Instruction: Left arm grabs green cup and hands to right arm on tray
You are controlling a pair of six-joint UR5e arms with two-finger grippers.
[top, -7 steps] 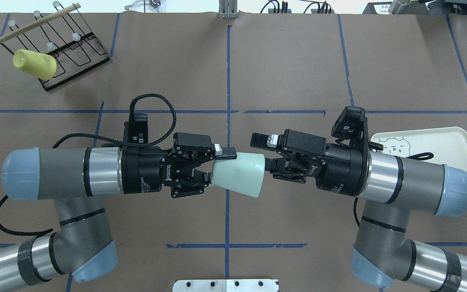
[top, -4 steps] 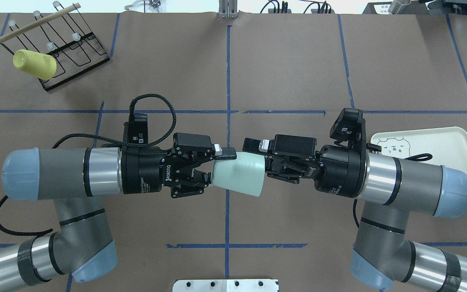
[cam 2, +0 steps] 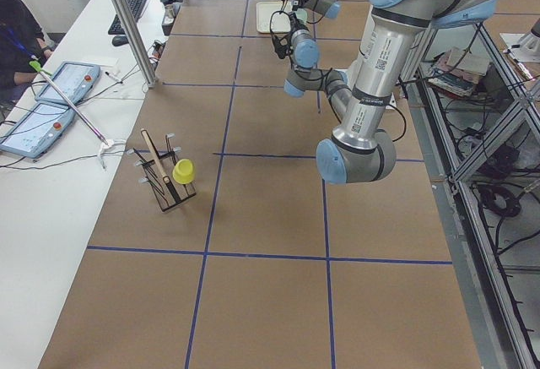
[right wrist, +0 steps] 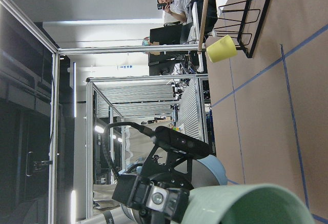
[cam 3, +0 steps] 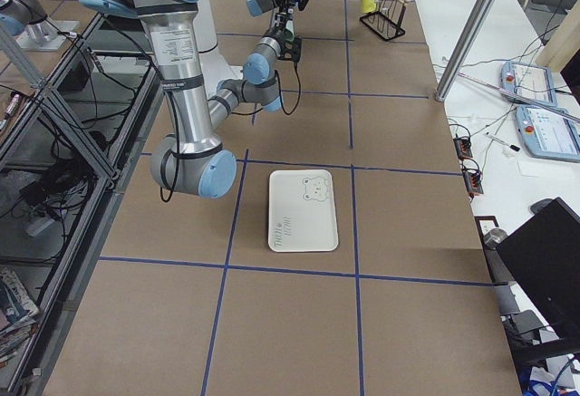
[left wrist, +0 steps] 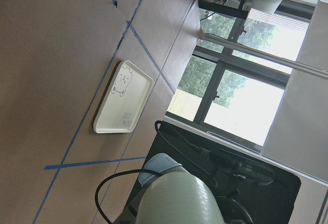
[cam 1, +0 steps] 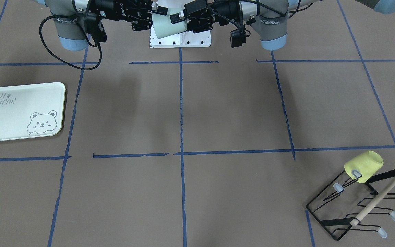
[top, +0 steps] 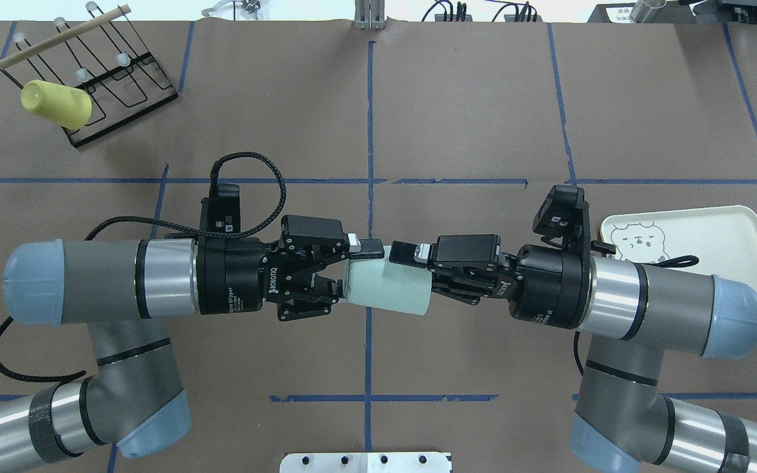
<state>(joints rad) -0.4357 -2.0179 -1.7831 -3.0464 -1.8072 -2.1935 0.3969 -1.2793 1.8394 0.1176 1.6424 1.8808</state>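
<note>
Pinching the green cup's base in the left gripper, mid-air, well apart from the tray. Straddling its rim with the right gripper; clamped or not, cannot tell. Risking a drop by releasing left too soon.

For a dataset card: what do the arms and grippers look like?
The left arm and right arm are grey tubes with silver rings and pale-blue caps. The left gripper and right gripper are black with white Robotiq lettering; braided black cables trail.
</note>
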